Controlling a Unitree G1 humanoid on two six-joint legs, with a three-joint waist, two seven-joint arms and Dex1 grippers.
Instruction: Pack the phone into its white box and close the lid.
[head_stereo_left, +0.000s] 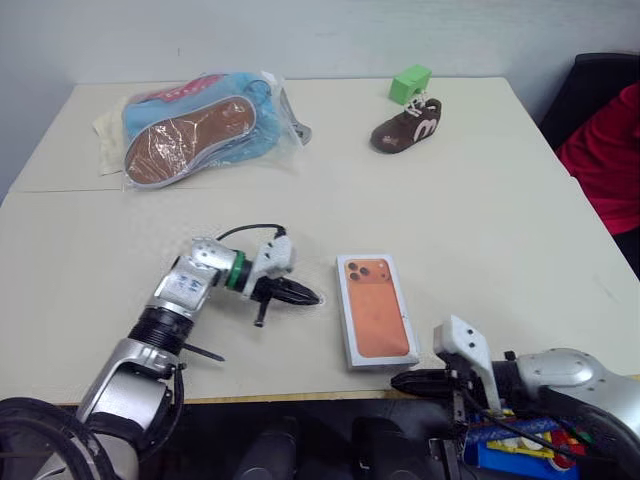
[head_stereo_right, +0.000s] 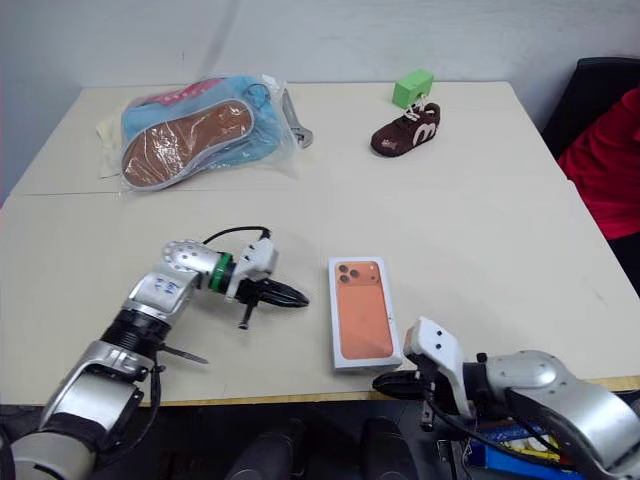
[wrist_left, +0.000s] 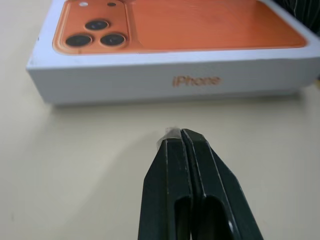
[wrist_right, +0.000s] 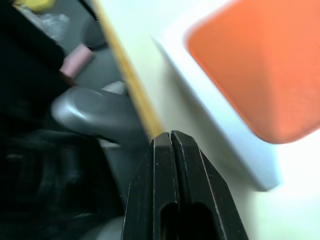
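Observation:
The lid (head_stereo_left: 376, 308), white with an orange phone picture on top, lies flat on the table near the front edge and covers the white box beneath it. The phone itself is hidden. My left gripper (head_stereo_left: 312, 297) is shut with nothing in it, just off the lid's left long side and pointing at it; in the left wrist view its fingertips (wrist_left: 182, 137) stop short of the lid's side wall (wrist_left: 165, 80). My right gripper (head_stereo_left: 402, 381) is shut and empty at the table's front edge, below the lid's near right corner (wrist_right: 235, 75).
A clear bag of blue slippers (head_stereo_left: 195, 125) lies at the back left. A small brown shoe (head_stereo_left: 407, 127) and a green block (head_stereo_left: 411, 82) sit at the back centre. A person in red (head_stereo_left: 610, 160) is at the right edge. Bare tabletop surrounds the lid.

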